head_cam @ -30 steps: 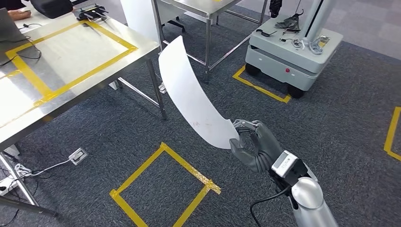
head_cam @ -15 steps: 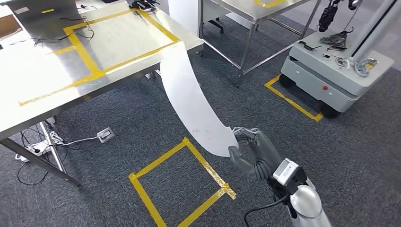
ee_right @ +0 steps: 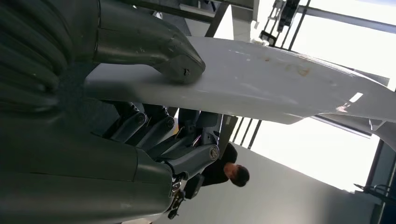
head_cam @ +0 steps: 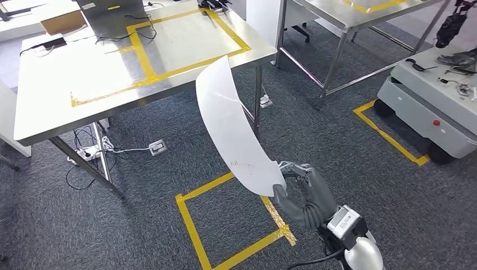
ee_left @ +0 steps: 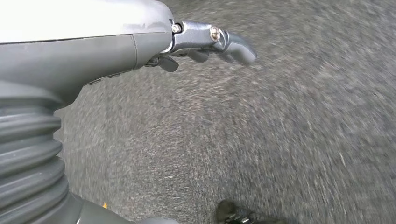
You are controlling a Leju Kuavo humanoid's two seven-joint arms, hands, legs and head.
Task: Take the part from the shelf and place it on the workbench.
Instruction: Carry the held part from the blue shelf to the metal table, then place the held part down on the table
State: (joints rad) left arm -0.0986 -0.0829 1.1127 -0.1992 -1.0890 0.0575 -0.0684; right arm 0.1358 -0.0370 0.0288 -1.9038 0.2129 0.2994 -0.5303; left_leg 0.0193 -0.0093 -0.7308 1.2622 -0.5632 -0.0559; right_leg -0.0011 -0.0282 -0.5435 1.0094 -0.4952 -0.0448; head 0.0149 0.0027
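1. Here, starting at nine o'clock in the head view, we saw a steel workbench [head_cam: 56, 115] with a yellow tape rectangle [head_cam: 147, 62] marked on its top, and a cardboard box [head_cam: 63, 21] and some cables near its far edge.
2. Under that bench, at about eight o'clock, a power strip [head_cam: 90, 152] and a white socket [head_cam: 157, 148] lay on the grey carpet [head_cam: 140, 225].
3. Near the centre, we saw the part [head_cam: 233, 126], a long curved white panel, held up in the air above the carpet; its upper end overlapped the near edge of the workbench at twelve o'clock, and whether it touched we could not tell.
4. At six o'clock a yellow tape square [head_cam: 230, 219] was marked on the carpet.
5. At five o'clock the right hand [head_cam: 306, 194] gripped the part's lower end; in the right wrist view the thumb [ee_right: 159, 49] pressed one face and the fingers [ee_right: 159, 133] curled against the other.
6. At three o'clock stood a grey wheeled base [head_cam: 433, 107].
7. In the left wrist view, the left hand [ee_left: 205, 44] hung over blurred carpet with nothing in it; how far its fingers were curled we could not tell.
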